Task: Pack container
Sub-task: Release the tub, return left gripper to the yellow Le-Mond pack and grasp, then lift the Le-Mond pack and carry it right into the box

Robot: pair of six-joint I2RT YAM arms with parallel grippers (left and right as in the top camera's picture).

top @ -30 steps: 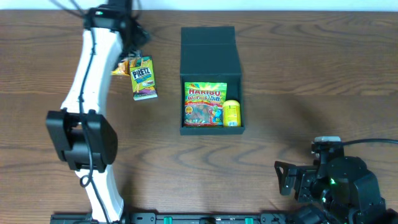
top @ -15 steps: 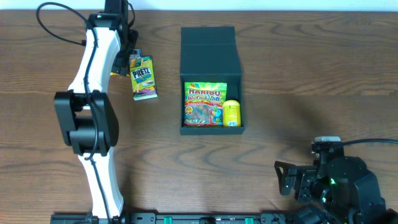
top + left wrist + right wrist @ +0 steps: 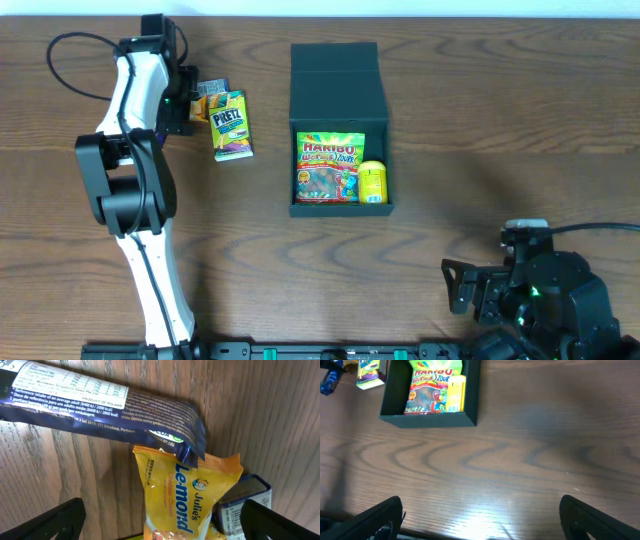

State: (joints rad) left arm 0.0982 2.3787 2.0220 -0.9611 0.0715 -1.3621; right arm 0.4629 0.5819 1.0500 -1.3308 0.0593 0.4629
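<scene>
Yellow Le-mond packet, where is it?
Overhead, the packet lies at the table's left, between the open left gripper and the Pretz box, its top under a dark blue wrapper.

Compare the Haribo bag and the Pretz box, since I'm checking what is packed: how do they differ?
The Haribo bag lies inside the container; the Pretz box lies outside it, on the table. The Haribo bag is wider and square to the walls; the Pretz box is narrower and slightly tilted. Both lie flat, label up.
</scene>
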